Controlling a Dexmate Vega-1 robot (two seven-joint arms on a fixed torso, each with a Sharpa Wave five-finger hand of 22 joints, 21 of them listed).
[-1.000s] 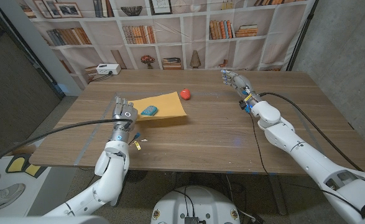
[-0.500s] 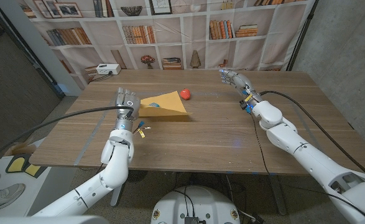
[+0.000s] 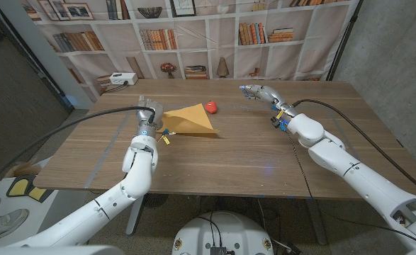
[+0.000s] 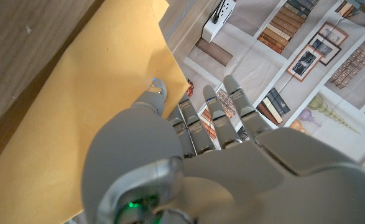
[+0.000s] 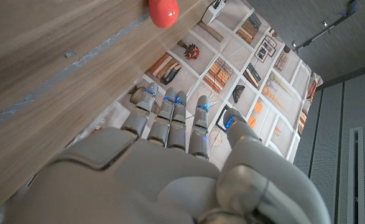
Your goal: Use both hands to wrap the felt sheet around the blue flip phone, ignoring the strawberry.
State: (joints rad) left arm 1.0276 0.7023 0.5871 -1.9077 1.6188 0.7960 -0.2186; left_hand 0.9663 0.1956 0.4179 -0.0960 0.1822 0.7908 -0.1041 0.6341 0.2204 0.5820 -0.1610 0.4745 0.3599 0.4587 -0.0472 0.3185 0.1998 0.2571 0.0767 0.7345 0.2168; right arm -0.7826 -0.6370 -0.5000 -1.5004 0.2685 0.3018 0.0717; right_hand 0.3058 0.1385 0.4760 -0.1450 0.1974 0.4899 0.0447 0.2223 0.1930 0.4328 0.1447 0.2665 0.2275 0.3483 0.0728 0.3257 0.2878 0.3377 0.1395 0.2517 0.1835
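The yellow felt sheet (image 3: 192, 118) lies left of the table's middle, its left edge raised and folded toward the right. My left hand (image 3: 148, 112) pinches that raised edge; in the left wrist view the thumb (image 4: 152, 98) presses on the felt (image 4: 70, 118) with the other fingers behind it. The blue flip phone is hidden under the fold. The red strawberry (image 3: 211, 107) sits just beyond the felt's far right corner. My right hand (image 3: 259, 92) hovers right of the strawberry, fingers apart and holding nothing. In the right wrist view, the strawberry (image 5: 163, 11) shows past that hand (image 5: 170, 155).
A white box (image 3: 121, 79) stands at the table's far left corner. The wooden table (image 3: 250, 156) runs wide in front of and to the right of the felt. A bookshelf backdrop (image 3: 193, 35) hangs behind the far edge.
My left hand has lifted the felt's left edge and carried it rightward over the blue phone, which is now covered. My right hand has drifted left toward the strawberry.
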